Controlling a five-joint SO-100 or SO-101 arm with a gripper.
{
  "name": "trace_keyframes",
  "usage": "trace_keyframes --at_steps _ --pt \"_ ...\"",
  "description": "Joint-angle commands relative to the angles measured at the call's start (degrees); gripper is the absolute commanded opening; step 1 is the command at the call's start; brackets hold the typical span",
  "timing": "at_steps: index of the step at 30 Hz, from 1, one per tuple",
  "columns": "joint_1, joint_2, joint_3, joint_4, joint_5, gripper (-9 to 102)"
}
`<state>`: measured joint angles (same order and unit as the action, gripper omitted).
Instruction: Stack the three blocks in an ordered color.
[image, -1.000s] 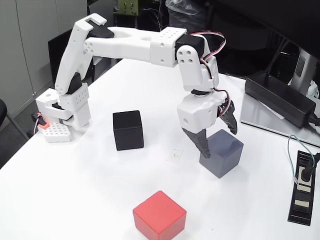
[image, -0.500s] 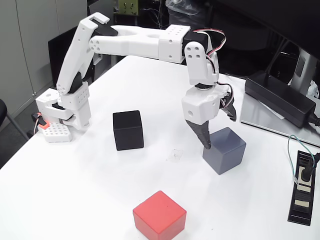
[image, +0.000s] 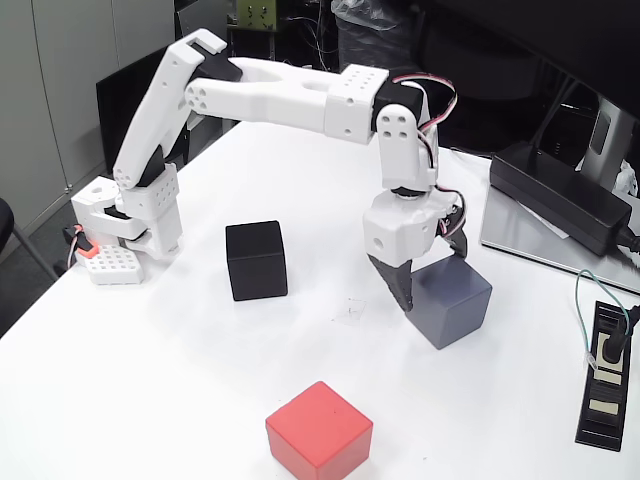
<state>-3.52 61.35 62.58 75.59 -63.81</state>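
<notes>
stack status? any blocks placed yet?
Done: nothing stacked; the black block, red block and blue-grey block each sit apart on the table. In hand: the gripper straddles the blue-grey block, open, block not lifted. Left: the grasp and both stacking moves.

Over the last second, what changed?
The pincer came down astride the matte blue-grey cube, which slid slightly right. No lift yet. The matte black cube and matte red cube stayed put.
</notes>
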Motion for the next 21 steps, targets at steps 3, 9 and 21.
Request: trace_keyframes --at_steps 3,9,21 --pt "0.18 -0.88 -2.20 -0.53 4.31 37" --pt "0.26 -0.88 -2.11 -6.06 6.06 37" --pt "1.93 -1.05 -2.11 -7.47 5.71 27"
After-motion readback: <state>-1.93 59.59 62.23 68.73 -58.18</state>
